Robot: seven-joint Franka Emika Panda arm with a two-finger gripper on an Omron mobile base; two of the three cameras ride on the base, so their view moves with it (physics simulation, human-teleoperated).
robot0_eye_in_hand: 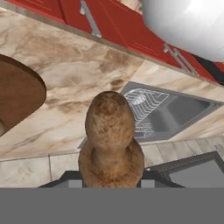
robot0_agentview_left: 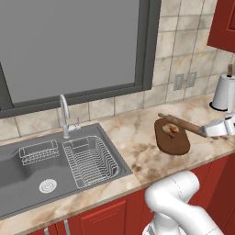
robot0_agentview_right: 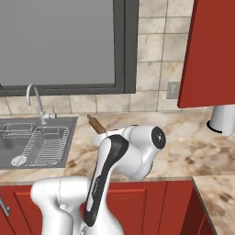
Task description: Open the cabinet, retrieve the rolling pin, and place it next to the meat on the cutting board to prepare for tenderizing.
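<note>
Above the cutting board the rolling pin hangs aloft, slanting over the board's far edge just behind the meat, which lies on the board. The gripper, right of the board, has its jaws partly closed around the pin's near end. The board rests on the marble table, with the sink left of it.

txt: none legible | labels/brands/nos.: none; signs: none

The arm hides the cutting board, and the picture edge crops the cabinet.
</note>
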